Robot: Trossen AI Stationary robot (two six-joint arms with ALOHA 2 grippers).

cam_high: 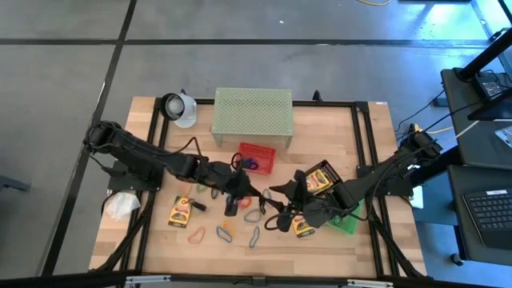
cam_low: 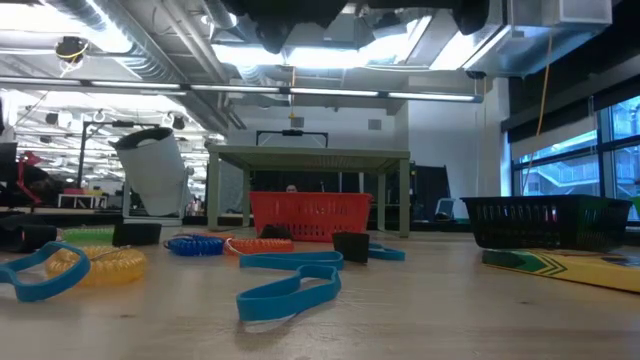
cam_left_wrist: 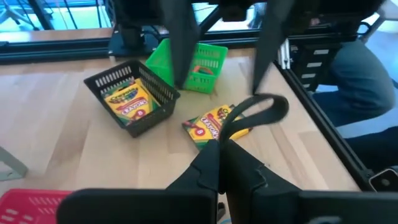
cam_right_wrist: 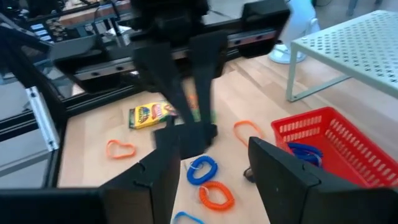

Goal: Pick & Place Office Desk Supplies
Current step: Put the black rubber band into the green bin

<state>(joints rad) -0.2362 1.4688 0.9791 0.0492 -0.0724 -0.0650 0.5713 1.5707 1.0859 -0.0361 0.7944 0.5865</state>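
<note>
Overhead, both arms meet over the middle of the wooden worktop (cam_high: 336,136). The left gripper (cam_high: 240,188), fingers pressed together, pinches a dark grey loop (cam_left_wrist: 258,112) that hangs above a loose crayon box (cam_left_wrist: 211,122). The right gripper (cam_high: 282,194) faces it, fingers (cam_right_wrist: 283,177) spread and holding nothing.

Behind the two grippers stands a red basket (cam_high: 258,156) with a blue loop inside, and behind that a pale green perforated shelf (cam_high: 252,114). A black basket (cam_high: 322,179) holding a crayon box lies under the right arm, a green basket (cam_left_wrist: 200,60) beside it. Another crayon box (cam_high: 182,211) rests under the left arm. Orange loops (cam_high: 196,234), blue loops (cam_high: 254,236) and coiled bands (cam_right_wrist: 202,169) scatter across the near worktop. A white wad (cam_high: 121,206) sits at the left edge.
</note>
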